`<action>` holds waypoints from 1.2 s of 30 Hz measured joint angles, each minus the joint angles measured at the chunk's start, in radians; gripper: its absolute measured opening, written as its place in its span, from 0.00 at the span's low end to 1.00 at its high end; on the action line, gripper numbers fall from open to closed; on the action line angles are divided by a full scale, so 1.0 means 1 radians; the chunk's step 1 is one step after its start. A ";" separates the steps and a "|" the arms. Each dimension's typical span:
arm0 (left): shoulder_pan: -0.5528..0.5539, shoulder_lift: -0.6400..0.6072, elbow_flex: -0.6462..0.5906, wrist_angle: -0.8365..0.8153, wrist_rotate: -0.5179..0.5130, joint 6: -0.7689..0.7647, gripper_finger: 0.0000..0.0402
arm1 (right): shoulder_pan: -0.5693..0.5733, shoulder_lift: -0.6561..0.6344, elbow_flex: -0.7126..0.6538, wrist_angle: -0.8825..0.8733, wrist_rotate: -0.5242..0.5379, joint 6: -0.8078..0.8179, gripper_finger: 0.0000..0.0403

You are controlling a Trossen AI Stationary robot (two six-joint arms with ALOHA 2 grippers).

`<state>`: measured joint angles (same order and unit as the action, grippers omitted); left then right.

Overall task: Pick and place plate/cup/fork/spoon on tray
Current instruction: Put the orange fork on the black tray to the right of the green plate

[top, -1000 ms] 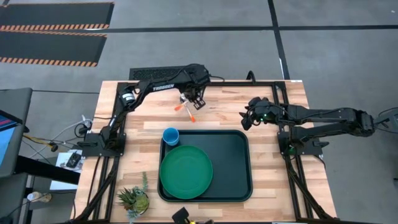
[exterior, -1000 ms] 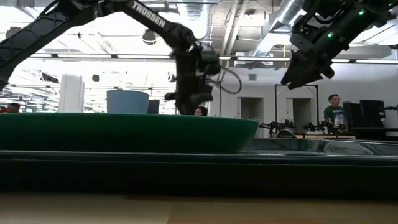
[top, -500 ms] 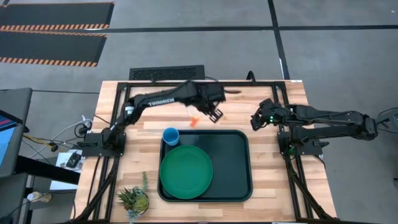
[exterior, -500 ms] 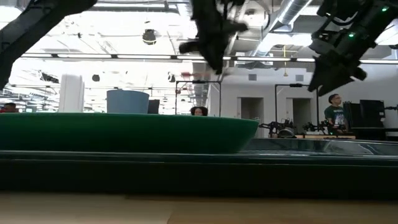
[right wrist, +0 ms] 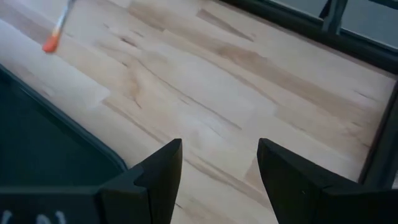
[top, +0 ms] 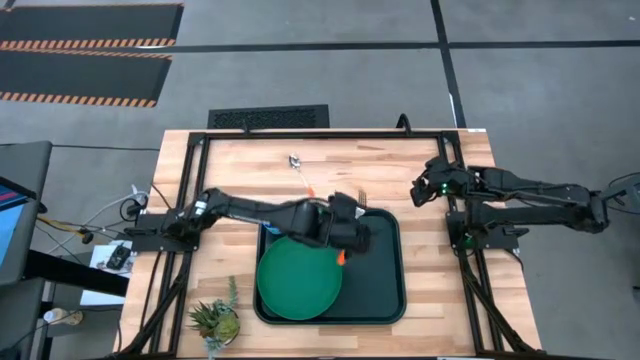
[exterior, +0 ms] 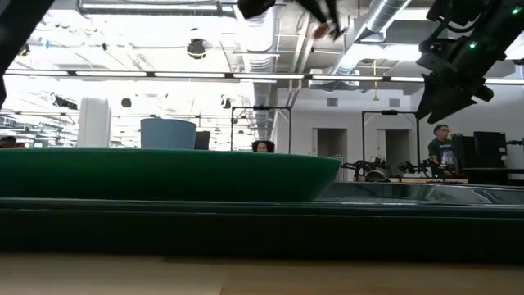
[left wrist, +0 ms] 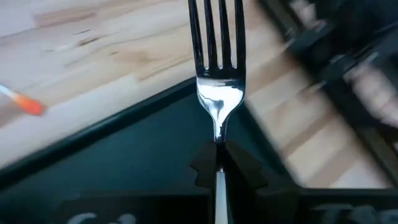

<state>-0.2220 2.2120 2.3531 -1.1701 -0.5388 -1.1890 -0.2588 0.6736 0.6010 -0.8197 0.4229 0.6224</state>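
Note:
My left gripper (top: 354, 216) is over the dark-green tray (top: 378, 285), near its far edge, and is shut on the fork (left wrist: 217, 93). The fork's silver tines (top: 362, 200) point toward the table's far edge. Its orange handle end (top: 342, 257) shows on the near side of the gripper. The green plate (top: 298, 278) lies flat in the tray's left half. The spoon (top: 300, 172) lies on the wood beyond the tray. The left arm hides the cup in the high view; a light-blue shape (exterior: 168, 133) shows above the plate in the low view. My right gripper (top: 424, 190) is open and empty over the table, right of the tray. My left gripper pinches the fork's narrow neck (left wrist: 217, 144), just behind the tines, between its two fingers. The fork lies along the fingers, its tines sticking out ahead of them. The fork is lifted clear above the tray.
A small potted plant (top: 216, 322) stands at the table's near left corner. Bare wood lies between the tray and the table's far edge. A person (exterior: 440, 147) stands in the room behind the table.
My left gripper has lifted the fork off the wood beyond the tray and carried it toward the table's near and right edges, over the tray. The spoon has stayed on the wood. My right gripper has drawn back a little toward the table's right edge.

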 joint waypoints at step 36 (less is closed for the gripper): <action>-0.103 0.294 0.000 0.149 0.043 -0.427 0.00 | -0.004 0.008 -0.001 0.023 -0.002 -0.118 0.58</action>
<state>-0.3252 2.5065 2.3530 -1.0212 -0.4961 -1.6157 -0.2626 0.6811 0.6003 -0.7968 0.4213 0.5041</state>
